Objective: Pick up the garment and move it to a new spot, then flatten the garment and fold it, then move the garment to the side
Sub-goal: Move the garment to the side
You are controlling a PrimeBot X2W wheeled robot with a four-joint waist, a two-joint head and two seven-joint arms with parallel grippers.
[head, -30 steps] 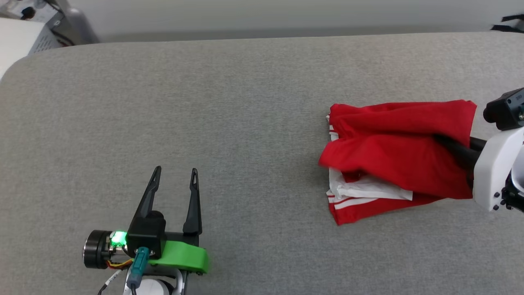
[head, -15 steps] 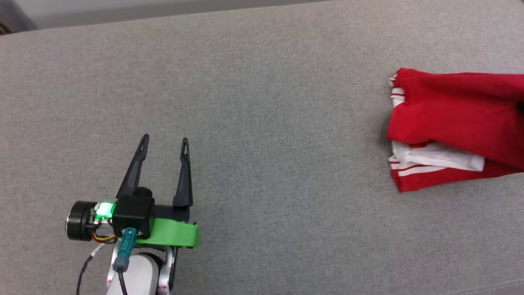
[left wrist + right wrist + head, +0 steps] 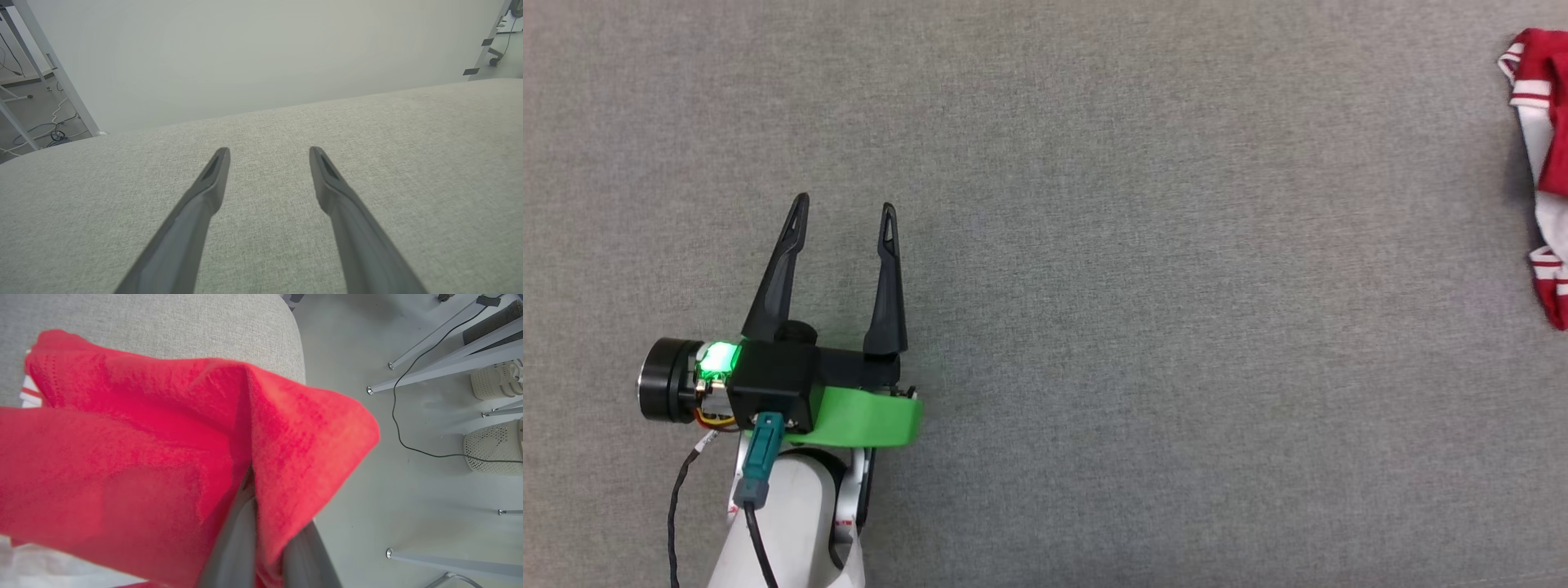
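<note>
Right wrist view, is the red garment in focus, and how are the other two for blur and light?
Right wrist view: garment soft and smeared, too near the lens; floor behind sharper. Left wrist view: table edge looks bowed by the wide lens; flat light. Head view: even light, weave crisp around the left hand.

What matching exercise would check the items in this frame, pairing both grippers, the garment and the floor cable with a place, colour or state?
Column one:
1. left gripper
2. right gripper
3. garment
4. black cable

Column two:
A. lying on the pale floor
B. shut, pinching fabric
C. open over the bare grey table
D. red with white striped trim

Pairs: 1-C, 2-B, 3-D, 4-A
</note>
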